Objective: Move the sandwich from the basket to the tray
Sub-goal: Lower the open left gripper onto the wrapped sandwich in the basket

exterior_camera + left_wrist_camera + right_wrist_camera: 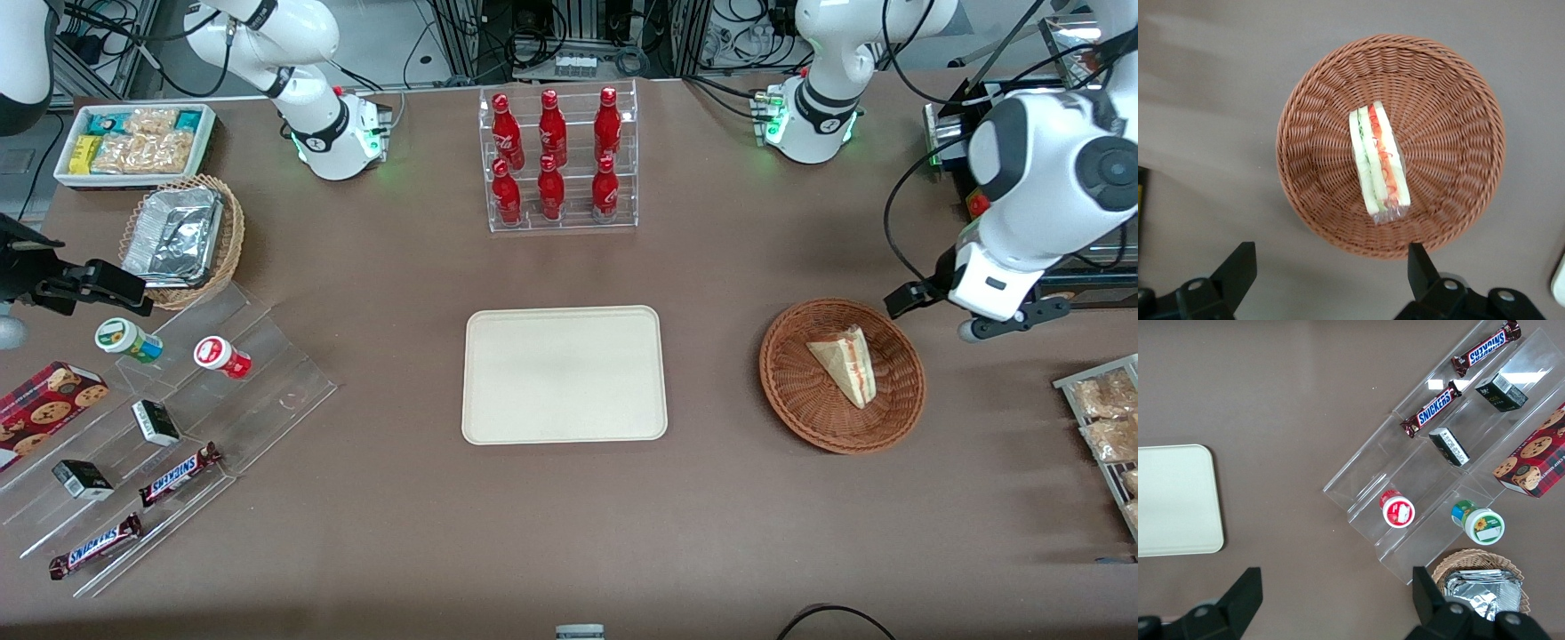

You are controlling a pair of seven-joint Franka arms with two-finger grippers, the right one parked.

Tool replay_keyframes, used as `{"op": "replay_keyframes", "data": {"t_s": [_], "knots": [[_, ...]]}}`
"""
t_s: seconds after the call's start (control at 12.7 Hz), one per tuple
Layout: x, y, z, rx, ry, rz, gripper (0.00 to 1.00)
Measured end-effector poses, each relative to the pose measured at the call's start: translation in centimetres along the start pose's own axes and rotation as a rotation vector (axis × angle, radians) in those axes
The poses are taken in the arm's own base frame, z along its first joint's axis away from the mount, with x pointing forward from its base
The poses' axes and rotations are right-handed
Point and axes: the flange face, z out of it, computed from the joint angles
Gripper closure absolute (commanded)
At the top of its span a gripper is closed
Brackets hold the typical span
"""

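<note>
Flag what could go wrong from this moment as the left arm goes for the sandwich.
1. The triangular wrapped sandwich lies on its side, off-centre in the round reddish-brown wicker basket; descending jaws may catch the weave.
2. Its clear wrap looks slippery, so it could slip.
3. The left gripper, open, sits above the basket, so it must descend and grasp the sandwich before reaching the cream rectangular tray.

The small three-cornered sandwich (845, 364) lies in the round brown woven basket (800, 404), toward the working arm's end of the table. The flat cream tray (564, 373) sits mid-table, well apart. The gripper (1331, 280) hangs above the basket, fingers spread.
</note>
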Motion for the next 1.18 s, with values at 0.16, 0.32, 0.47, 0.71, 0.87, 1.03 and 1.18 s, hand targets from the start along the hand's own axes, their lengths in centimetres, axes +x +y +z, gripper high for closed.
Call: {"op": "replay_keyframes", "data": {"t_s": [0.16, 0.32, 0.47, 0.71, 0.87, 1.03, 1.18], "knots": [[-0.1, 0.3, 1.7, 0.005, -0.012, -0.083, 0.00], [0.1, 0.7, 2.7, 0.005, -0.013, -0.131, 0.00], [0.3, 1.3, 3.8, 0.002, -0.008, -0.162, 0.00], [0.4, 3.4, 6.2, -0.002, -0.001, -0.187, 0.00], [0.3, 4.3, 7.7, 0.004, -0.014, -0.185, 0.00], [0.4, 4.4, 8.5, 0.007, -0.020, -0.185, 0.00], [0.5, 4.5, 9.3, 0.009, -0.024, -0.184, 0.00]]}}
